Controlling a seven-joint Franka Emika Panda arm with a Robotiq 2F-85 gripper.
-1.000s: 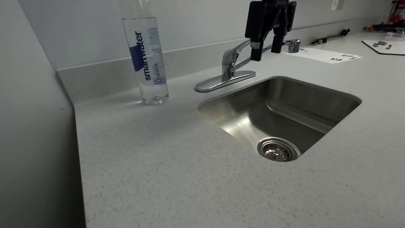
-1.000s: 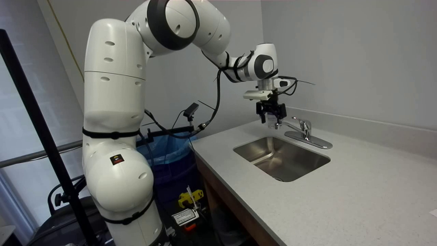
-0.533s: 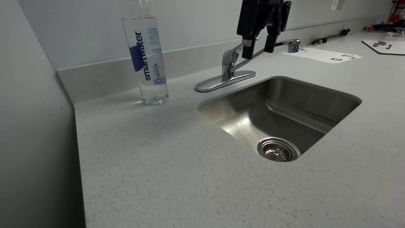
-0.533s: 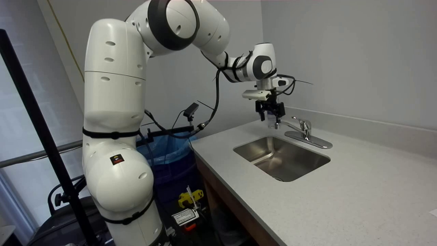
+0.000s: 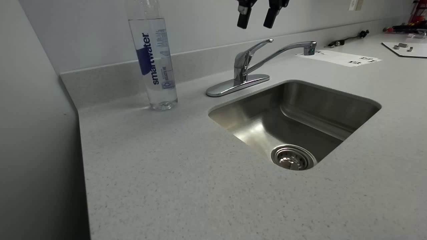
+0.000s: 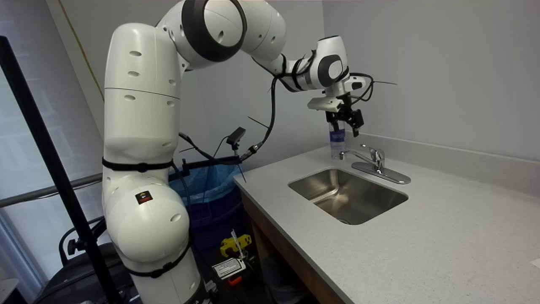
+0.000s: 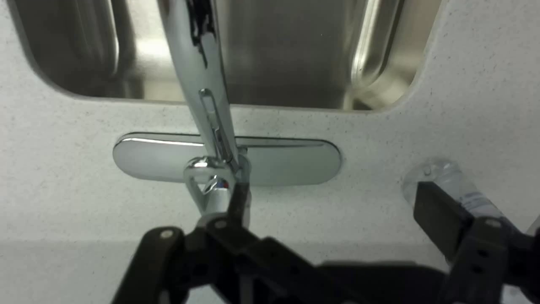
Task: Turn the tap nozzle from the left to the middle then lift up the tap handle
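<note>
Desk (image 6: 443, 240): carries the tap (image 5: 240, 68) and frames the sink (image 5: 300, 123), giving you a firm mount to push against.
Arm (image 6: 143, 126): reaches in from alongside, held high, which lets you come down on the tap from above.
Sink: opens in front of the tap, placed to catch whatever you let pour.
Bottle (image 5: 153, 63): stands upright near the tap — likely no part of your task, only something to steer around.
End effector (image 5: 255, 27): its fingers (image 5: 244, 20) are apart with nothing between them, clear above the handle (image 5: 259, 46) and mostly to the bottle's side; probably you want one free to get underneath.
Nozzle (image 5: 290, 47): reaches over the sink in the wrist view, at or near the middle, so you can judge the turning done.
Handle: slopes up above the nozzle, untouched; nothing visibly pours — raising it looks like your remaining step.
</note>
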